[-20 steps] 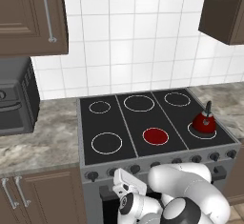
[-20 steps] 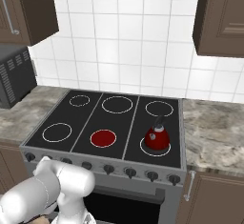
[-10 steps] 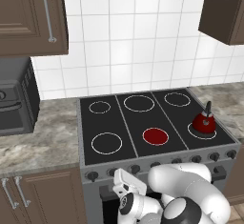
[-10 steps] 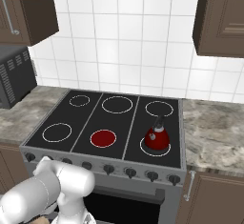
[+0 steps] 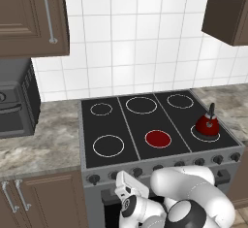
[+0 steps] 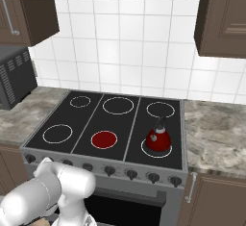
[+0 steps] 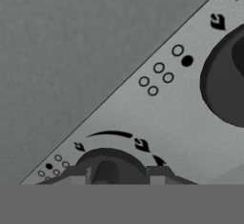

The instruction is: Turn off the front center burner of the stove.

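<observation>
The front center burner (image 5: 158,138) (image 6: 104,139) glows as a solid red disc on the black glass stove (image 5: 186,120) (image 6: 126,124). My arm reaches low in front of the stove's grey steel panel, its white hand (image 5: 131,187) right under the row of dark knobs. In the hand view my gripper (image 7: 117,175) straddles a dark knob (image 7: 107,168), one fingertip (image 7: 78,175) at each side of it, open around that knob. A second, larger-looking knob (image 7: 228,75) lies up and to the right on the same panel.
A red kettle (image 5: 208,125) (image 6: 158,141) stands on the front right burner. A black microwave (image 5: 14,101) (image 6: 14,76) sits on the marble counter to the left. Brown cabinets hang above and stand below the counter.
</observation>
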{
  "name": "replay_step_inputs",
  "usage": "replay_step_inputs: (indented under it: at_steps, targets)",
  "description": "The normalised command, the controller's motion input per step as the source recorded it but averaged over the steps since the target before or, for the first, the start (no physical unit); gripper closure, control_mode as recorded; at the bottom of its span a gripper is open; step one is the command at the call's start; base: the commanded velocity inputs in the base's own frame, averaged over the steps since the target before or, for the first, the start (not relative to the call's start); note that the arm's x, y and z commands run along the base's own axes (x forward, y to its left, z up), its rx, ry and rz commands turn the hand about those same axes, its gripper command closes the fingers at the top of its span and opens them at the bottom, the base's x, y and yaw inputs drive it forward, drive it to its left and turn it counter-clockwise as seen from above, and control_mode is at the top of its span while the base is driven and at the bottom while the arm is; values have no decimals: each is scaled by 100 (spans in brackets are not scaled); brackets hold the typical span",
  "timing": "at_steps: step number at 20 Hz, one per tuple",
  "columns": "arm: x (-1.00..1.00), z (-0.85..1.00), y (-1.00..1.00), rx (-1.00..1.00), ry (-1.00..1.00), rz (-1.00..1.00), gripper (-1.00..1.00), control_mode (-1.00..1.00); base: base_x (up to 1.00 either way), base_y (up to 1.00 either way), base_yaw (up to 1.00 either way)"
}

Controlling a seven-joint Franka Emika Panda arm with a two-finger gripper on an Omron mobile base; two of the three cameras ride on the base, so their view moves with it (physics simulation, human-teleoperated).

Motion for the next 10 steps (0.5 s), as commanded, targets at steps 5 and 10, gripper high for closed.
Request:
replay_step_inputs:
  at_steps: [5,10]
  targets:
    - [12,0,-47,27,-3,0,100,-100,0,0,0]
    - [7,5,-24,30,-8,0,100,-100,0,0,0]
